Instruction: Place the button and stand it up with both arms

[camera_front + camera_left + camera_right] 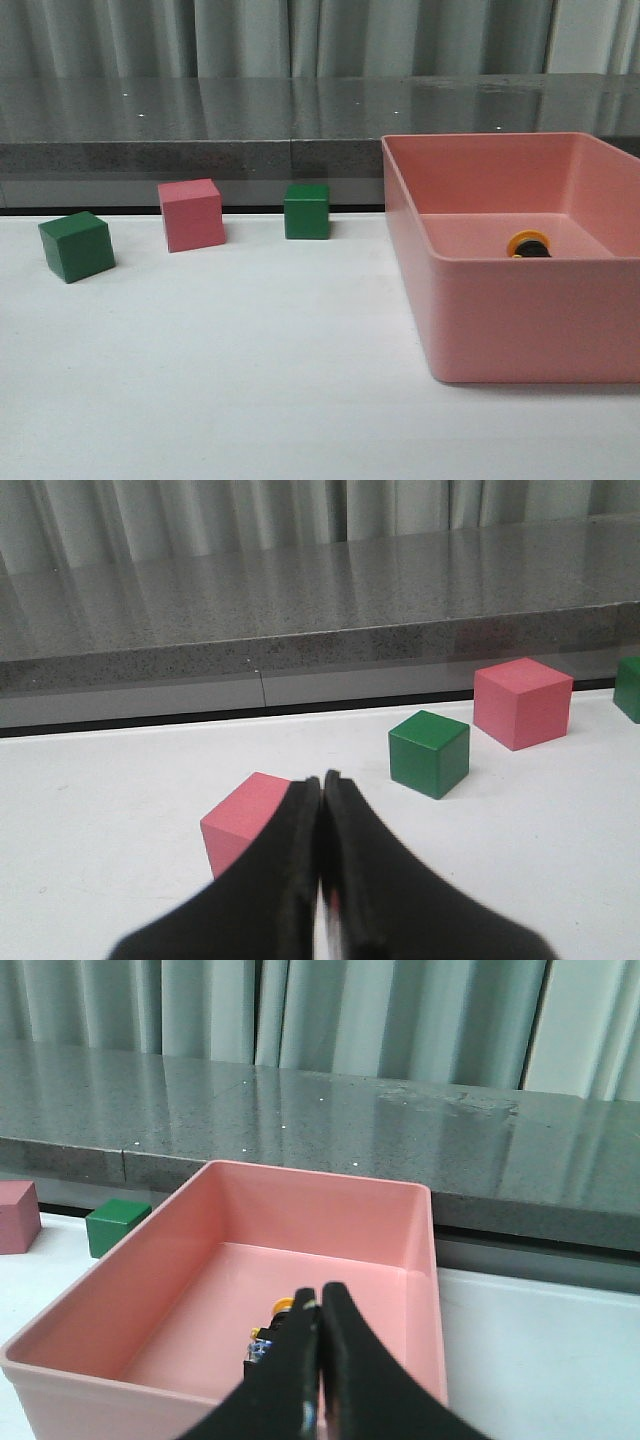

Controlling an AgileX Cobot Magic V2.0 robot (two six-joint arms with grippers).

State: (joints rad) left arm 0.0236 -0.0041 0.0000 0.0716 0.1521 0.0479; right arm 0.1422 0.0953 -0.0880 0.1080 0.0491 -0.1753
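The button lies on its side on the floor of the pink bin, its yellow cap away from the front camera. In the right wrist view the button shows its yellow cap and bluish base, partly hidden behind my right gripper. That gripper is shut and empty, above the bin's near part. My left gripper is shut and empty, low over the table in front of a pink cube. Neither gripper shows in the front view.
On the white table stand a green cube, a pink cube and a second green cube. A grey stone ledge runs along the back. The bin takes the right side.
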